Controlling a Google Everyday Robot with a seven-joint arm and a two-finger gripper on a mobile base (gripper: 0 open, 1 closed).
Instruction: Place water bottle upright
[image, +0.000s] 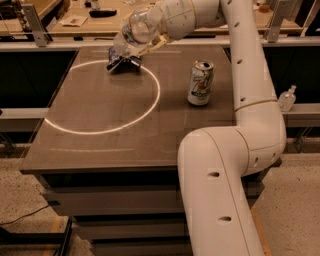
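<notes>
The water bottle (139, 27), clear crinkled plastic, is held tilted in the air above the back left part of the table. My gripper (128, 46) is shut on it at the end of the white arm, which reaches in from the right. The bottle's lower end points down and left toward the table top. Its cap is hidden by the gripper and arm.
A small dark blue packet (122, 63) lies on the brown table (100, 145) just below the gripper. A green-and-white soda can (200, 83) stands upright at the right. A white ring of light (150, 102) marks the table top. A small clear nozzle bottle (286, 98) stands off the table at the right.
</notes>
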